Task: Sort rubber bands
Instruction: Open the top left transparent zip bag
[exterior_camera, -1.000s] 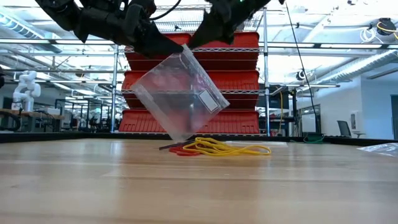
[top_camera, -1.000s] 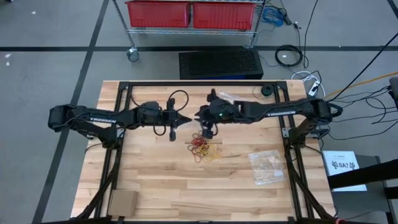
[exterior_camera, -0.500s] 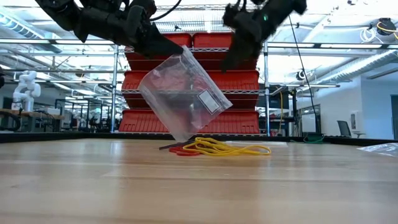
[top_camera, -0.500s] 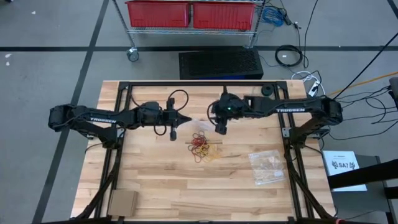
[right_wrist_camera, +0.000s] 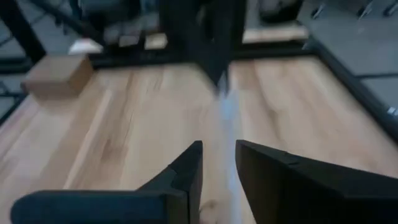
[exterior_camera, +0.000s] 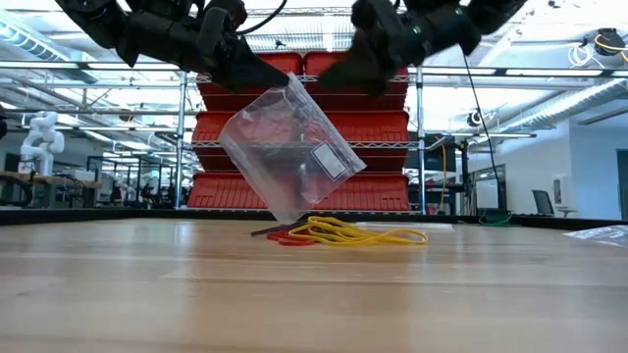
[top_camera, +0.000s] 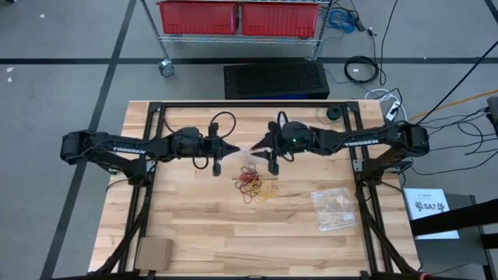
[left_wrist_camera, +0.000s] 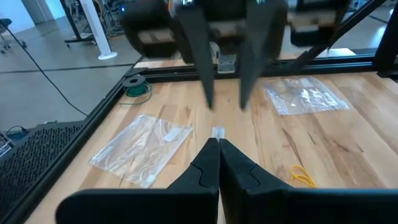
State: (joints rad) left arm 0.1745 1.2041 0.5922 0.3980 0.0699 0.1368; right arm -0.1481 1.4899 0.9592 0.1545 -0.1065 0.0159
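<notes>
From the high view I see the left gripper (top_camera: 231, 148) above the middle of the wooden table (top_camera: 194, 225), its fingers pressed together on the corner of a clear plastic bag (top_camera: 250, 152) that hangs under it. The right gripper (top_camera: 267, 148) faces it from just beside the bag's other edge, fingers spread and holding nothing. The rubber bands (top_camera: 255, 183), red and yellowish loops, lie in a loose pile on the wood just in front of both grippers. A second clear bag (top_camera: 334, 208) lies flat toward the table's right side, and a small cardboard box (top_camera: 153, 253) sits at the front left corner.

In the low view the left gripper (exterior_camera: 265, 74) pinches the top corner of the plastic bag (exterior_camera: 285, 147), which hangs tilted with its lower corner just above the rubber bands (exterior_camera: 343, 233). The right gripper (exterior_camera: 343, 74) hovers near the bag's upper edge; whether it touches the film I cannot tell.

In the left wrist view my own gripper (left_wrist_camera: 218, 149) is closed tight, with the right arm's two fingers (left_wrist_camera: 202, 56) apart just beyond. Another empty bag (left_wrist_camera: 142, 149) lies flat on the table, and a few yellow rubber bands (left_wrist_camera: 302, 176) show.

In the right wrist view the right gripper (right_wrist_camera: 217, 158) stands parted, and the blurred bag edge (right_wrist_camera: 225, 112) hangs ahead from the closed left fingers (right_wrist_camera: 214, 50).
</notes>
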